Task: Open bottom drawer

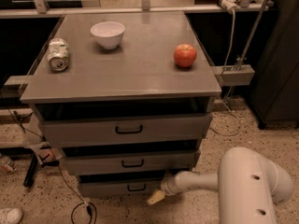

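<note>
Bottom drawer (110,188): grey front, matt and smooth, looks like painted metal; its small handle is dull black.
Gripper (155,197): low at the bottom drawer's right front corner, pale cream, smooth plastic look.
Arm shell (252,185): white, smooth, with a soft sheen.
Cabinet top (126,73): grey, matt, even.
Bowl (108,34): white and glossy, ceramic look.
Can (58,55): crumpled metal, shiny.
Apple (185,55): red skin, light gloss.
Floor (205,143): speckled, stone-like.

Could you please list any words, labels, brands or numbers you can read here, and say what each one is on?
No text here can be read.
The can: its print is too blurred to read.
The gripper, low by the right end of the bottom drawer, shows no lettering.
</note>
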Controlling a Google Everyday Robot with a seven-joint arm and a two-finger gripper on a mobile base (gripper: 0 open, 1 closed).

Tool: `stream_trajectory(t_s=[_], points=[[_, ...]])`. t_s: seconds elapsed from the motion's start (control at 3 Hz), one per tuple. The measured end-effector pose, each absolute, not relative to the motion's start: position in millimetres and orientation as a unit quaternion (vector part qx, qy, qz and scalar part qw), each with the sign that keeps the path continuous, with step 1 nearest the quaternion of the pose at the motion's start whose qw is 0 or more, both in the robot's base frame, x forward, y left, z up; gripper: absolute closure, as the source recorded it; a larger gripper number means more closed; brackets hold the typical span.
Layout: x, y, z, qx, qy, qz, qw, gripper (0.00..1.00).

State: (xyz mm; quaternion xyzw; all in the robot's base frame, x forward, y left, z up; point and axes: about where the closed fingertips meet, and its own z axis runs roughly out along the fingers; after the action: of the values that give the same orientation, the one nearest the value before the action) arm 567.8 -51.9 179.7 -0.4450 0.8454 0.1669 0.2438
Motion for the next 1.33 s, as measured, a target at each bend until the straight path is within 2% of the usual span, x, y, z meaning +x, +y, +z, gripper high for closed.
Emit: stream_trajectory(t_s=[1.33], points=[[544.3, -49.8, 181.1, -0.446, 0.851, 0.176, 0.214, 0.0]])
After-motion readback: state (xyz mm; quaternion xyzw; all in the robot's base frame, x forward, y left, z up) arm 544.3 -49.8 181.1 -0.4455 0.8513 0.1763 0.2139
